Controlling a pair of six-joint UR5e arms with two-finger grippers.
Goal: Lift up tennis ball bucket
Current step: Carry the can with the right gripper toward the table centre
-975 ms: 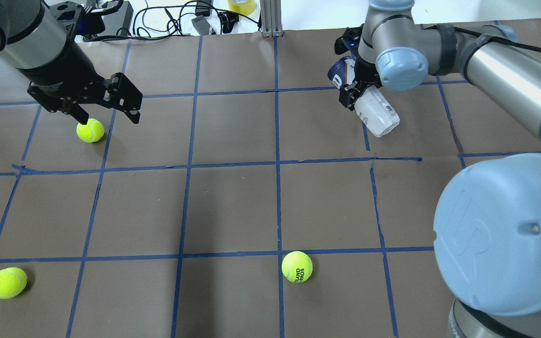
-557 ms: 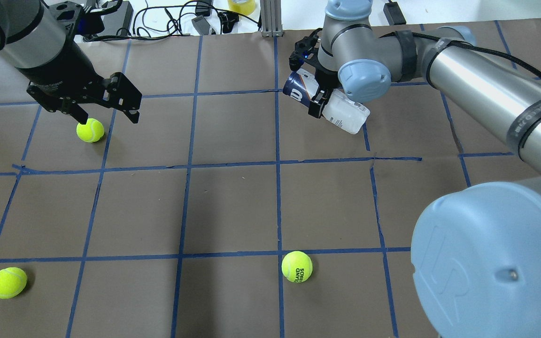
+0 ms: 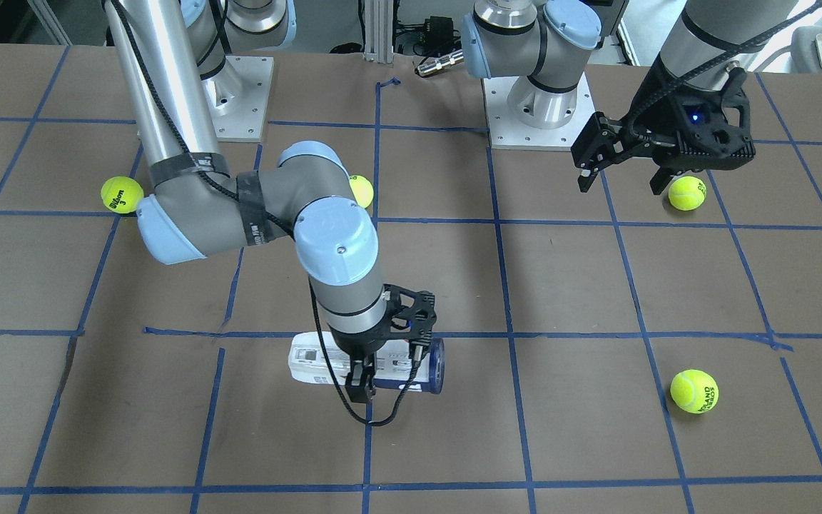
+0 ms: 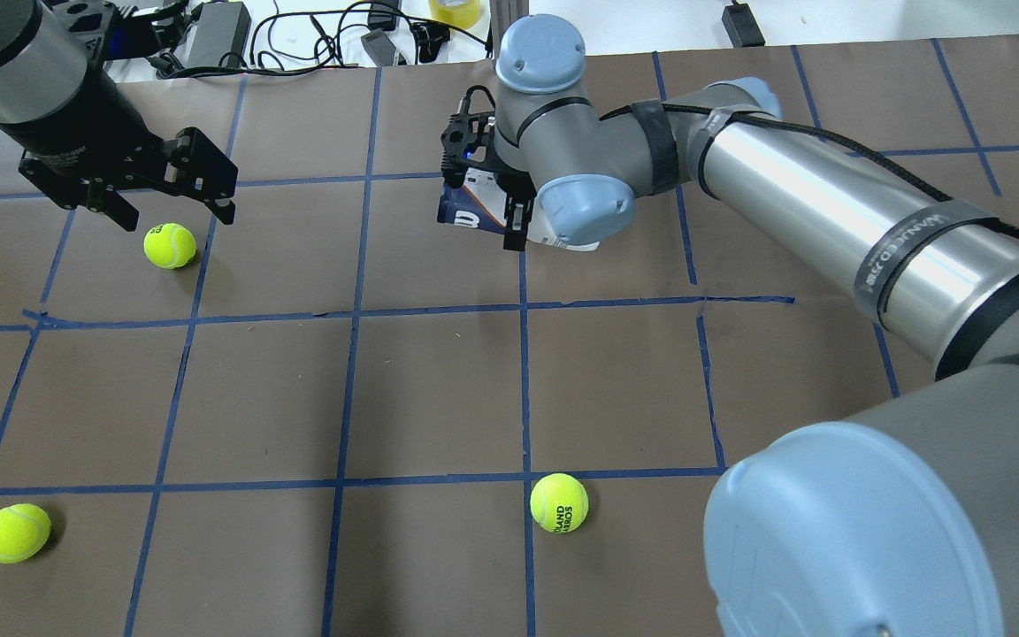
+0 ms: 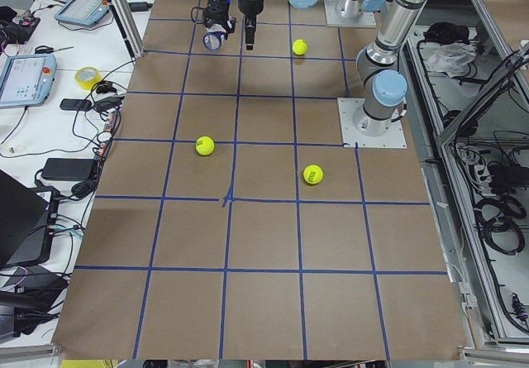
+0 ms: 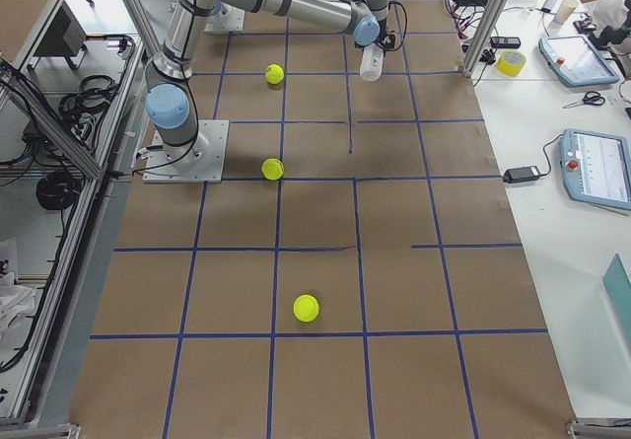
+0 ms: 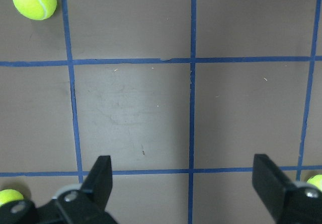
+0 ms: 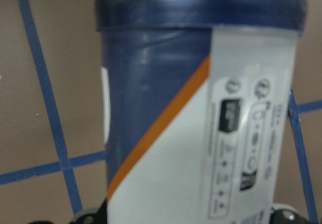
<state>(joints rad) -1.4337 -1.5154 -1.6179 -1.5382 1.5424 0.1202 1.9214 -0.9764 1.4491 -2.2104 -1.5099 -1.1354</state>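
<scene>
The tennis ball bucket (image 4: 467, 209) is a white can with a navy end. It lies on its side in my right gripper (image 4: 496, 212), which grips its middle and holds it off the table at the far centre. It also shows in the front view (image 3: 311, 360) under the right gripper (image 3: 364, 378), and it fills the right wrist view (image 8: 201, 108). My left gripper (image 4: 169, 199) is open and empty, hovering well above a tennis ball (image 4: 170, 245) at the far left; its fingers (image 7: 100, 173) show wide apart.
Two more tennis balls (image 4: 559, 502) (image 4: 15, 533) lie near the front, and another (image 3: 122, 194) lies near the right arm's base. Cables, a tape roll (image 4: 456, 11) and an aluminium post (image 4: 509, 35) sit past the far edge. The arm bases (image 3: 536, 107) stand on the robot's side.
My right arm has carried the can leftward along the far side of the table and turned it. My left gripper has shifted slightly left, still open.
</scene>
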